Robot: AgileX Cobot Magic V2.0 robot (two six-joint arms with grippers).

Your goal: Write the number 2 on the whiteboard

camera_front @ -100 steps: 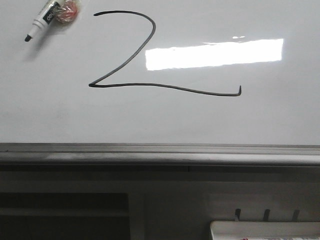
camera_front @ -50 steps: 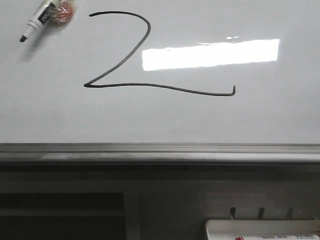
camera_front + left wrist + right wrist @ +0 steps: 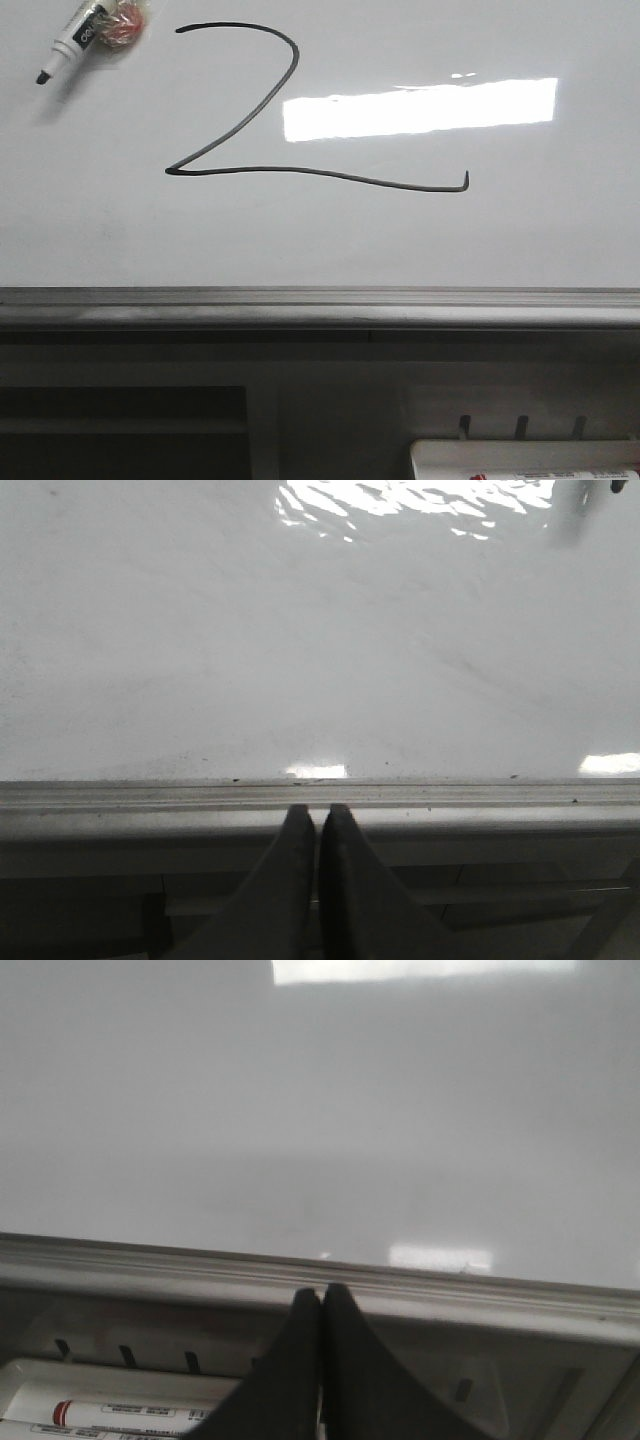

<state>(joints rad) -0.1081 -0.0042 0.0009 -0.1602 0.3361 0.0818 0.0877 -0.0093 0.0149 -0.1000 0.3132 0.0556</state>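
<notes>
The number 2 (image 3: 280, 105) is drawn in thin black line on the whiteboard (image 3: 480, 240), left of a bright light reflection. A black-and-white marker (image 3: 70, 42) lies uncapped on the board at the far left, next to a small reddish object. My left gripper (image 3: 319, 810) is shut and empty, its tips over the board's grey frame (image 3: 480, 798). My right gripper (image 3: 321, 1293) is shut and empty, also at the frame (image 3: 150, 1260). Neither gripper shows in the front view.
A small white tray (image 3: 520, 460) with a red-capped marker (image 3: 110, 1415) sits below the board's near edge at the right. A dark shelf opening (image 3: 120, 430) is below at the left.
The front view has shifted slightly: the 2, the marker and the tray all sit a little further left in the picture than a second ago.
</notes>
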